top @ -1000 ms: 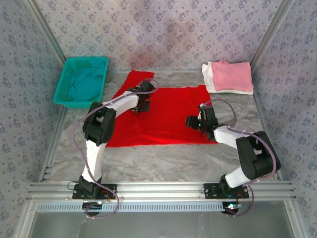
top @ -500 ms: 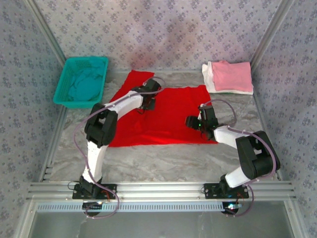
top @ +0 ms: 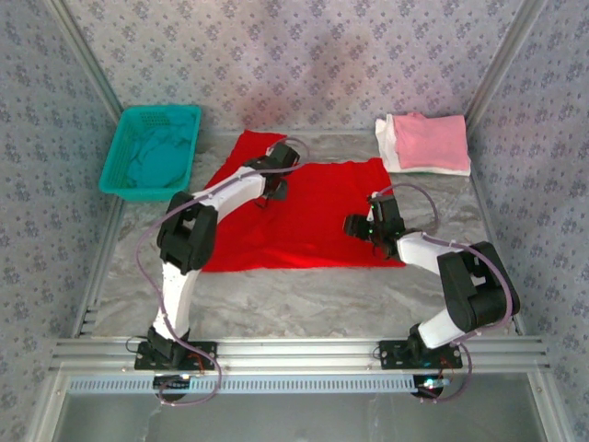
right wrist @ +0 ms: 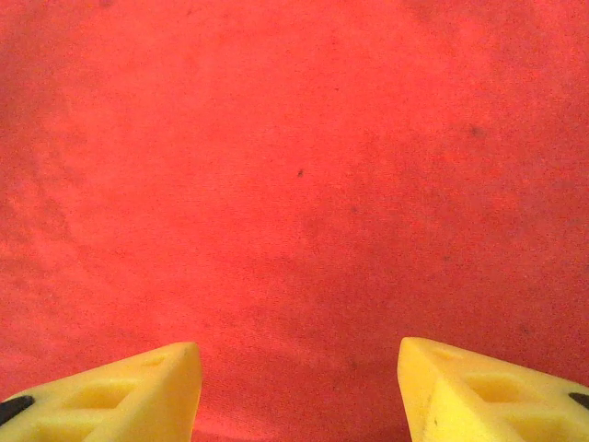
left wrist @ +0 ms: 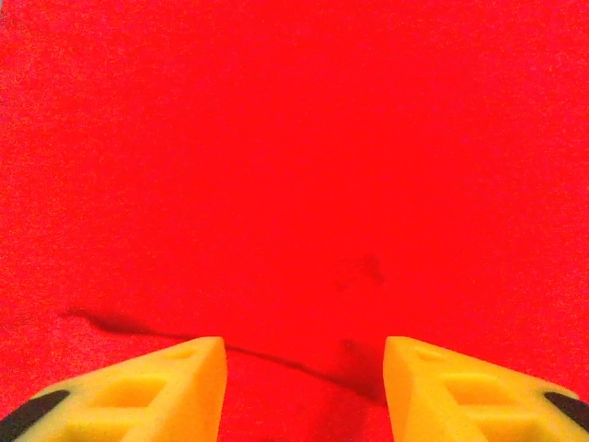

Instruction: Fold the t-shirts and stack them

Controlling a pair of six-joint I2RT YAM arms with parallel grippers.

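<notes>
A bright red t-shirt (top: pixel 313 226) lies spread flat on the marble table, one sleeve pointing to the back. My left gripper (top: pixel 272 193) hovers over its back-left part, its yellow fingers (left wrist: pixel 156 391) apart with nothing between them; the left wrist view has a thin dark line running across between the jaws. My right gripper (top: pixel 355 226) is low over the shirt's right side, also open on bare red cloth (right wrist: pixel 294 212). A folded pink t-shirt (top: pixel 431 138) rests on a folded white t-shirt (top: pixel 390 153) at the back right. A teal t-shirt (top: pixel 155 162) lies in the basket.
The teal mesh basket (top: pixel 162 110) stands at the back left, close to the patterned wall. Bare marble (top: pixel 304 299) runs between the red shirt and the metal rail at the near edge. Walls close in on three sides.
The left gripper slid a little right over the red shirt, then went from shut to open, letting go of the cloth. The right arm has barely moved.
</notes>
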